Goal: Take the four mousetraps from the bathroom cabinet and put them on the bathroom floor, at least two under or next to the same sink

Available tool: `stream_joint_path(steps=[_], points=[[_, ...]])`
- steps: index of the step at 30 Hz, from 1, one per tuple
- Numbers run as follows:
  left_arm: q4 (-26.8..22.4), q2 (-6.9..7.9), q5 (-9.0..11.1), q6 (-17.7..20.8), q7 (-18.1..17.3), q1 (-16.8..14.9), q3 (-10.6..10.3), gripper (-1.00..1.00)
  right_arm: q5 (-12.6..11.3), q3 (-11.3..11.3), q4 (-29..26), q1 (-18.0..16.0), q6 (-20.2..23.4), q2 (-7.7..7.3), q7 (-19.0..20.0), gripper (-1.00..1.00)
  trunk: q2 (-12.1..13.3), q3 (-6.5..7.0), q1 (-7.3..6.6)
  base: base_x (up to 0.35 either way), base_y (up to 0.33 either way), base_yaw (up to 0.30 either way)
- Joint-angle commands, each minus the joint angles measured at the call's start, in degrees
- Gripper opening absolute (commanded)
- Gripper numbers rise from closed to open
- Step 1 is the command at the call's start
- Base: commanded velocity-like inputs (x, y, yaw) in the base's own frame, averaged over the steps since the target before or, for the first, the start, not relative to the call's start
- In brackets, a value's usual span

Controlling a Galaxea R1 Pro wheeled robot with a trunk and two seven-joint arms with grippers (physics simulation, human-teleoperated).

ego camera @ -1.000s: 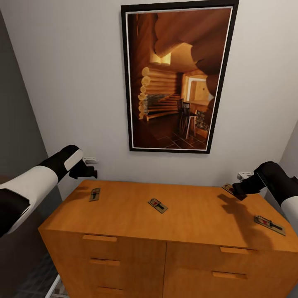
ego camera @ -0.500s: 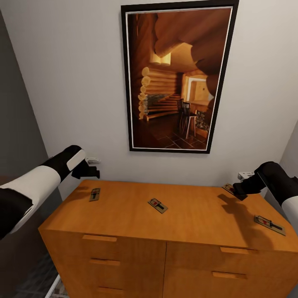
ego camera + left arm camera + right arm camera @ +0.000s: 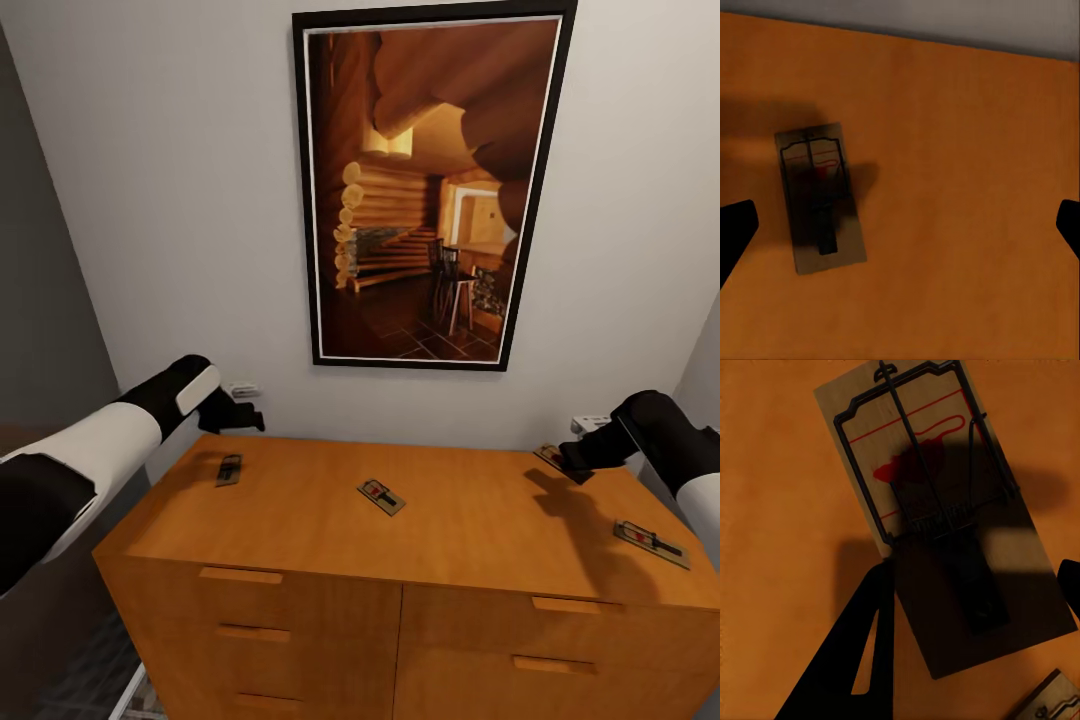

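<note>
Mousetrap (image 3: pixel 945 521) between right pincer (image 3: pixel 979 585) fingers

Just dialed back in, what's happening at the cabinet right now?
Three mousetraps lie on top of the cabinet; one is lifted. The right gripper holds the far-right mousetrap between its fingers. The left gripper hovers open above the far-left mousetrap. The middle mousetrap and near-right mousetrap lie untouched.

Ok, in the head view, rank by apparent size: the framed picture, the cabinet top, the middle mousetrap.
1. cabinet top and framed picture: look alike in extent, and the cabinet is nearer, so I won't rank them.
2. middle mousetrap: clearly smallest.
</note>
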Motion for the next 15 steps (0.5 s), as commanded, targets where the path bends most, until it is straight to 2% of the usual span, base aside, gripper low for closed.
stream_joint_path(steps=[1, 7, 15], points=[[0.2, 0.03, 0.6, -0.2, 0.3, 0.0, -0.3, 1.00, 0.6, 0.2, -0.1, -0.1, 0.1, 0.04, 0.5, -1.00, 0.0, -0.07, 0.00, 0.000, 0.000, 0.000], [2.8, 0.26, 0.4, -1.5, -0.3, 0.0, -0.3, 1.00, 0.6, 0.1, -0.1, -0.1, 0.1, 2.01, 0.4, -1.00, 0.0, -0.07, 0.00, 0.000, 0.000, 0.000], [4.0, 0.47, 0.0, -1.8, 0.1, 0.0, -0.4, 1.00, 0.6, 0.2, -0.1, -0.1, 0.1, 2.75, 0.4, -1.00, 0.0, -0.07, 0.00, 0.000, 0.000, 0.000]])
